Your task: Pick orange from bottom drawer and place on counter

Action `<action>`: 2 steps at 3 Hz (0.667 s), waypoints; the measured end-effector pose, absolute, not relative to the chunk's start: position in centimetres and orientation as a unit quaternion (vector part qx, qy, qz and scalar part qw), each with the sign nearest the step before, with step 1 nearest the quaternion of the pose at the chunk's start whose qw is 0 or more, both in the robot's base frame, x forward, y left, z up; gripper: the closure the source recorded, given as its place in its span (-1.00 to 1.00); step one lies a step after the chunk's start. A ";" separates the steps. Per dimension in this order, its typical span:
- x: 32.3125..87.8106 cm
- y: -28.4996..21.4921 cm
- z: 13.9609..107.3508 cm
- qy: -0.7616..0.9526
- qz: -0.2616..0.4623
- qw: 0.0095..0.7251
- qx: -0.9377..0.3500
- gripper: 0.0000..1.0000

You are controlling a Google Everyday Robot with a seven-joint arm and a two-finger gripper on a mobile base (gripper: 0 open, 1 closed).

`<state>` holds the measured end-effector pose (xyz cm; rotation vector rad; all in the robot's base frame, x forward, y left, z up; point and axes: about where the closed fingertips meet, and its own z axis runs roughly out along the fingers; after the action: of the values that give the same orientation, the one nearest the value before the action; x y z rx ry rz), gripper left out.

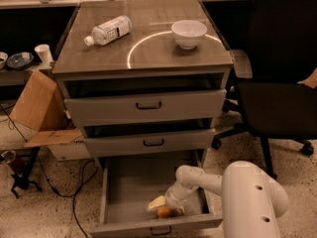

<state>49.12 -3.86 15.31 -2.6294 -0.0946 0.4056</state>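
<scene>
Our gripper [166, 207] sits low inside the open bottom drawer [132, 187], toward its front right, right at the orange [163, 213]. It is open, not clamped on the fruit. The orange seems to rest on the drawer floor, close behind the front panel. Up on the counter [153, 51] we see a white bowl [188, 32] on the white arc [132, 51] and a plastic bottle [108, 30] lying on its side, well apart.
</scene>
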 end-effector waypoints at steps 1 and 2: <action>48.4 -1.9 15.2 -0.054 0.153 0.241 -0.957 -1.00; 48.5 -0.7 14.6 -0.054 0.151 0.233 -0.959 -1.00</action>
<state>48.55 -0.69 14.60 -2.6338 -0.1475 0.4153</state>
